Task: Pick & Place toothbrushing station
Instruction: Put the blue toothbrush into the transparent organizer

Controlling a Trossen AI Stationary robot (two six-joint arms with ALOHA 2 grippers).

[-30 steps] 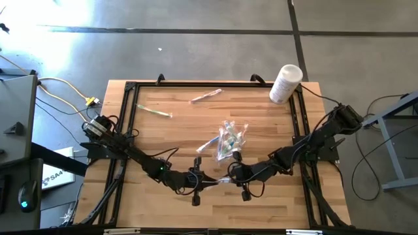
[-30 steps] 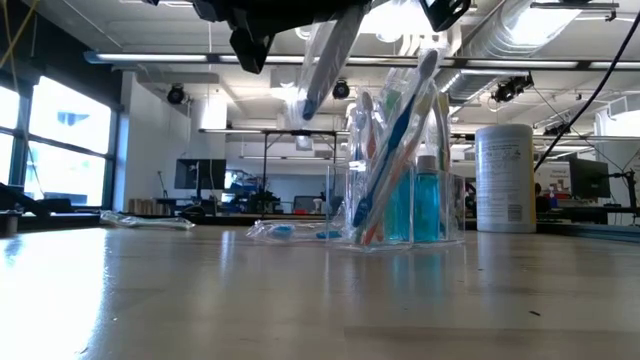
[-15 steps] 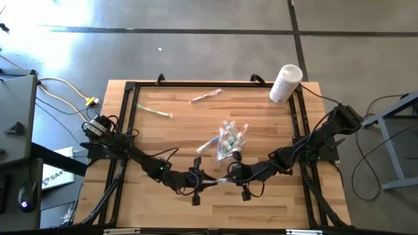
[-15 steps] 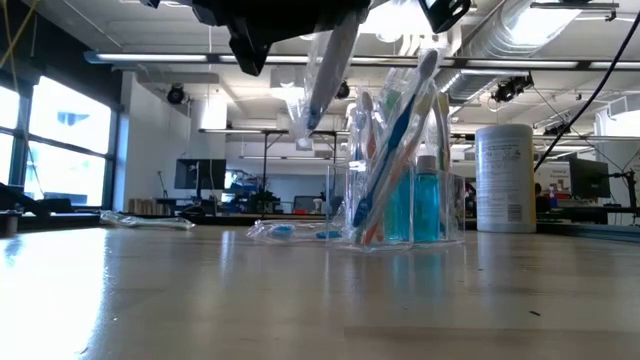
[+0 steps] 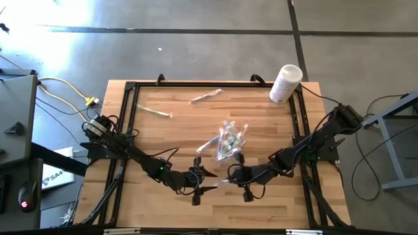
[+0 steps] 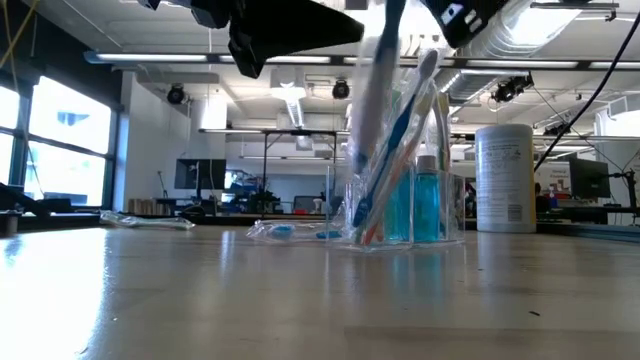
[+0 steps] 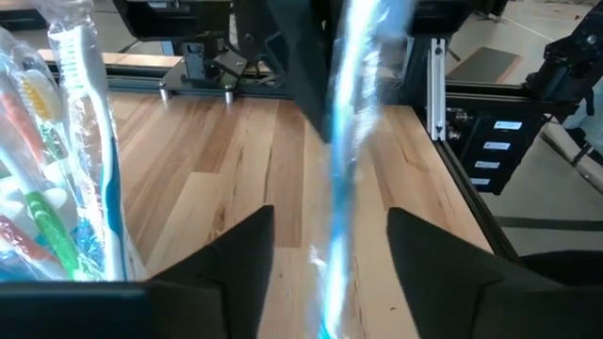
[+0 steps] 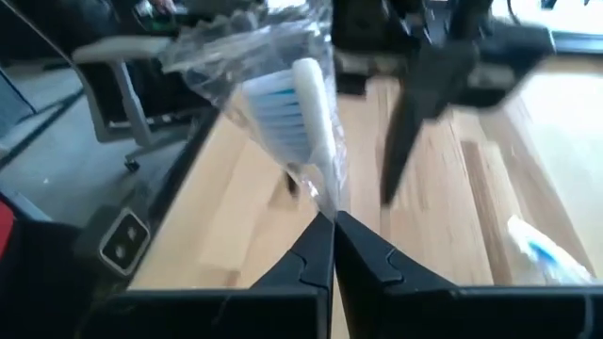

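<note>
High view | loose toothbrushes (image 5: 206, 96): 3 | clear holder: 1 (filled)

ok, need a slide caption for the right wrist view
Right gripper shut on a wrapped toothbrush, lifted above the wooden table, with the left gripper open beside it.

large letters readable on white box, print on white canister (image 6: 504, 178) too small to make out
</note>
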